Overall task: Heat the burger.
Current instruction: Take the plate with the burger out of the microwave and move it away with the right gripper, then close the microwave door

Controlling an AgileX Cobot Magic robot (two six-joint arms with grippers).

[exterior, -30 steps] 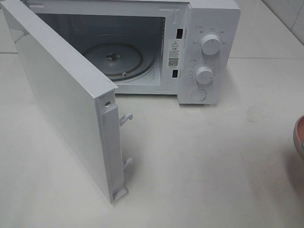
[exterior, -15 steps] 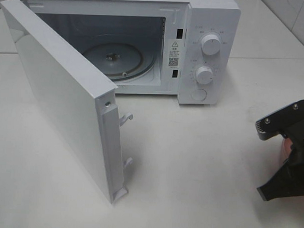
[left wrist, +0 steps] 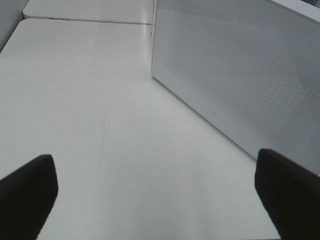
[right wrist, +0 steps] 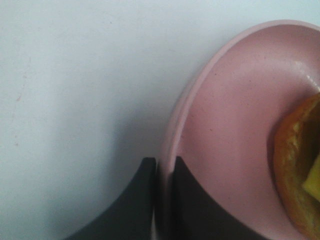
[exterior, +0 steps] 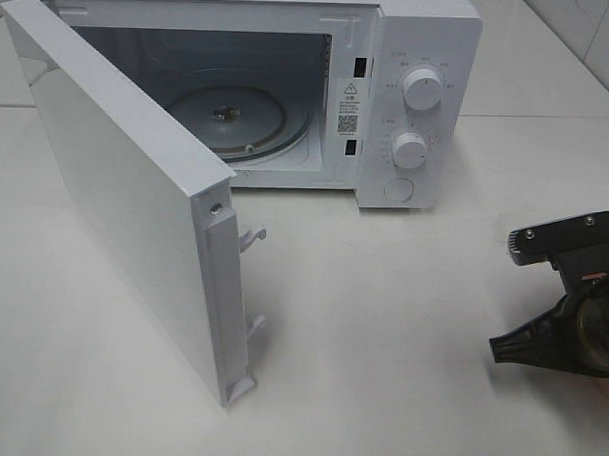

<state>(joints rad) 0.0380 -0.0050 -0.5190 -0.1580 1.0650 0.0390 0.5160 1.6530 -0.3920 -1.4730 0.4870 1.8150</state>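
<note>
- Though only an edge of the burger shows in the right wrist view, I can place it on the pink plate, just inside the rim from my right gripper.
- I judge it tall, soft and loosely stacked, so it would squash or shed layers if pinched; carrying it by the plate rim looks safer, kept level.
- The right fingers sit nearly closed across the plate's rim, one outside and one inside, gripping it.
- In the high view the right gripper is well apart from the microwave, whose door stands wide and whose turntable is bare.
- My left gripper is spread fully, holding nothing, beside the microwave's open door.
</note>
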